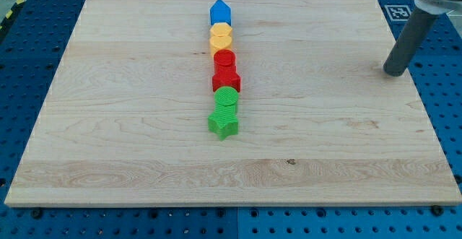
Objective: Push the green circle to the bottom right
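Note:
The green circle (227, 98) lies near the middle of the wooden board (108, 123), in a column of touching blocks. Just below it lies a green star (224, 123). Above it come a red block (226, 80), a red circle (224, 59), a yellow block (221, 44), a yellow circle-like block (221, 31) and a blue pentagon-like block (220, 12) at the top. My tip (395, 72) rests on the board near its right edge, far to the right of the column and a little above the green circle's level.
The board's right edge (419, 102) runs just to the right of my tip. A blue perforated table (29, 66) surrounds the board. A white marker tag (398, 11) lies at the top right corner.

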Robot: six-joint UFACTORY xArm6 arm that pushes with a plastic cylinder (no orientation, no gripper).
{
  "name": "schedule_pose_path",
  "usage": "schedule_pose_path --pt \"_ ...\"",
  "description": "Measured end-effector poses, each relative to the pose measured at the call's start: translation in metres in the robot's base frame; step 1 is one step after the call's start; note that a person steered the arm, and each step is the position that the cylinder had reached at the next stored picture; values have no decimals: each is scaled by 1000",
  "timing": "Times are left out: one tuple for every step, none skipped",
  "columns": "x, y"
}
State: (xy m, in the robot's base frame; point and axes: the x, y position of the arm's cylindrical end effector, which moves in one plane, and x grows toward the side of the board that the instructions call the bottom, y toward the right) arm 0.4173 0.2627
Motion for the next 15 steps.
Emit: schedule_pose_path --pt "27 -14" --pt "55 -27" --pt "83 -30" --pt "110 -31" --pt "132 -31" --pt "153 -32" --pt "173 -39" --pt "180 -68" --pt "180 -119" --pt "180 -167" --pt "180 -216" --pt "180 -234" --pt "180 -234" --pt "180 -249" --pt "172 -290"
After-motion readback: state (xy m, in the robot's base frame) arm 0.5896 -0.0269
